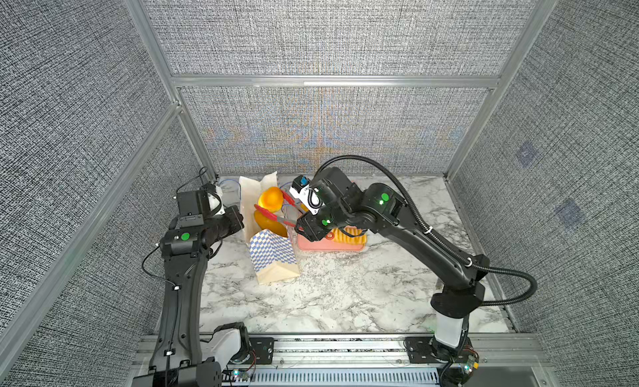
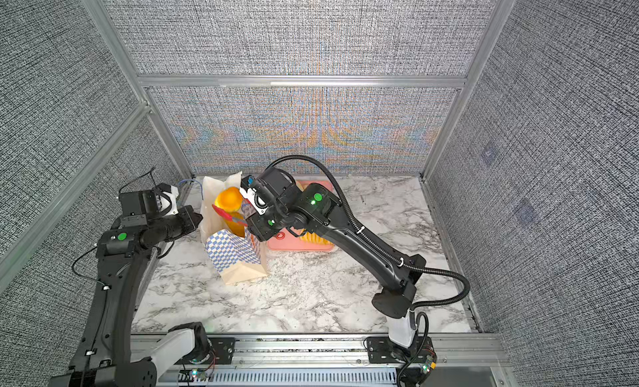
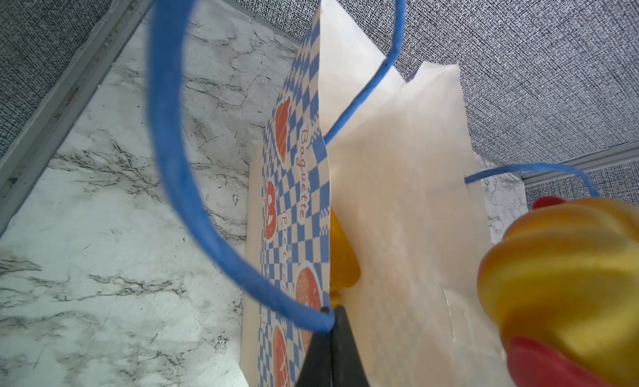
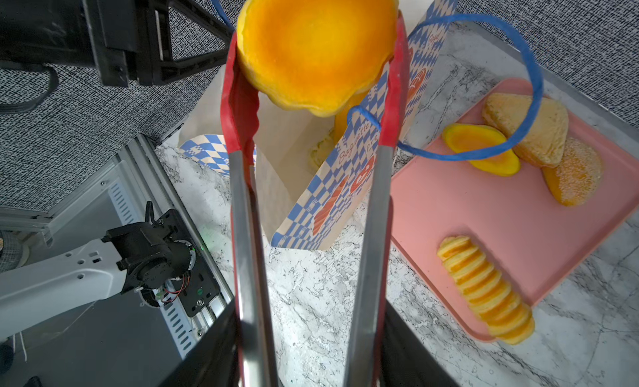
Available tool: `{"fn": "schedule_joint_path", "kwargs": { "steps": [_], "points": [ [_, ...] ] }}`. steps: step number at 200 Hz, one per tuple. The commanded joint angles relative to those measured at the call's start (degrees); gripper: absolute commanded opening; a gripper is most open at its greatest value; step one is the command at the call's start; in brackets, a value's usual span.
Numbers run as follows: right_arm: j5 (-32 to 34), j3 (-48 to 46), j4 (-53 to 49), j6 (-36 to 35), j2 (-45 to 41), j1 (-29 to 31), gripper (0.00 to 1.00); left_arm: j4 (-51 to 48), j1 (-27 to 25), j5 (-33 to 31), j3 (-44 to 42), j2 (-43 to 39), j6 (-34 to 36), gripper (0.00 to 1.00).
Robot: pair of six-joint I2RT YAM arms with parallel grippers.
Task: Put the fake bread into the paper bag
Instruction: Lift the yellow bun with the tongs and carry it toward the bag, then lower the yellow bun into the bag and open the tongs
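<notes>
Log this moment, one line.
left gripper: shut on paper bag | right gripper: half open, holding red tongs | round bun: in tongs over bag

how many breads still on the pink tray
4. A ridged roll sits at one tray edge; a triangular piece, an oval orange piece and a sugared bun cluster at the other end. The bag may hide others.

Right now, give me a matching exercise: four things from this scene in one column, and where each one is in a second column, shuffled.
1 round bun
2 ridged roll
3 paper bag
4 red tongs

A lying on the pink tray
B gripped by the right claw
C between the tong tips, above the bag's mouth
D rim pinched by the left claw

Pairs: 1-C, 2-A, 3-D, 4-B
</notes>
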Motion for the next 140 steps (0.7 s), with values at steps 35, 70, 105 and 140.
{"fn": "schedule_joint_path", "kwargs": {
  "steps": [35, 70, 105, 140],
  "points": [
    [-0.10, 1.18, 0.74, -0.83, 0.13, 0.20, 0.63, 0.30, 0.07, 0.40, 0.19, -0.01, 0.47, 0.00],
    [-0.10, 1.21, 0.61, -0.81, -0.06, 0.21, 0.65, 0.52, 0.02, 0.61, 0.26, 0.07, 0.32, 0.00],
    [0.20, 1.38, 0.79, -0.86, -0.41, 0.29, 0.65, 0.47, 0.02, 0.55, 0.45, 0.15, 0.38, 0.00],
    [1.43, 1.21, 1.22, -0.99, -1.64, 0.30, 0.64, 0.43, 0.02, 0.52, 0.37, 0.18, 0.36, 0.00]
  ]
}}
